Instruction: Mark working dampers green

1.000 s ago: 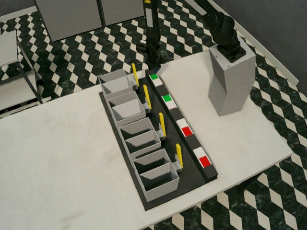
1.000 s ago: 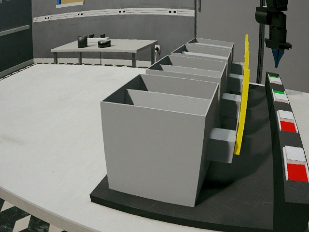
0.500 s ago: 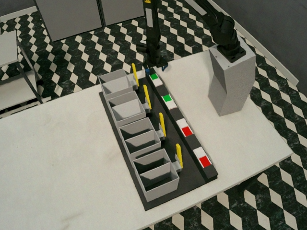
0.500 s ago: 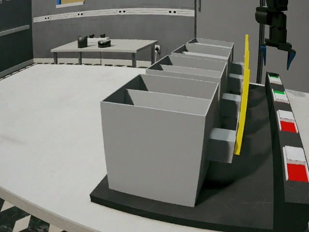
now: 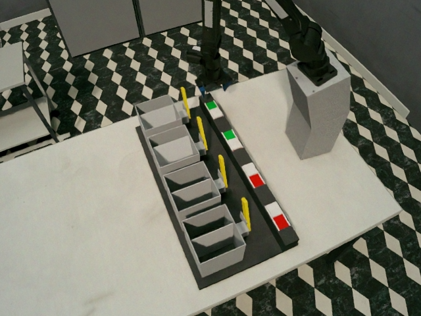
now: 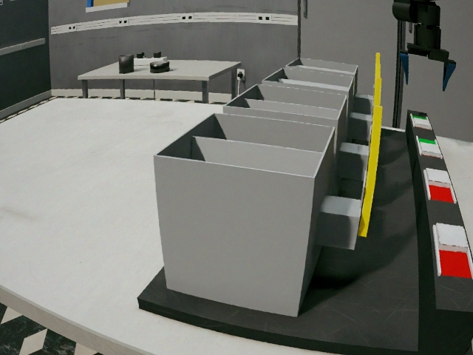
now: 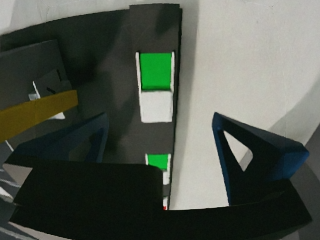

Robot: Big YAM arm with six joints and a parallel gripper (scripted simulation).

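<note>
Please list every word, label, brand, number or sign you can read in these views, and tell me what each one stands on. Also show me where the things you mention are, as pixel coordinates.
There is no readable text in any view.
Sliders (image 5: pixel 256 180) (image 6: pixel 441 192) (image 7: pixel 156 72): plain red or green with white covers, no lettering.
Dampers (image 5: pixel 222 268) (image 6: pixel 234 229) and yellow handles (image 5: pixel 246 214) (image 6: pixel 372 171) (image 7: pixel 40 112): no marks seen.
Arm (image 5: pixel 307 41) (image 6: pixel 426 34): a pale strip, too blurred to read.

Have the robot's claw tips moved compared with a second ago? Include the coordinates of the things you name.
Yes. The gripper's (image 5: pixel 213 89) (image 6: pixel 426 86) (image 7: pixel 161 117) fingers spread apart sideways, above the far end of the slider strip (image 5: pixel 239 155) (image 6: pixel 435 162) (image 7: pixel 155 137).
</note>
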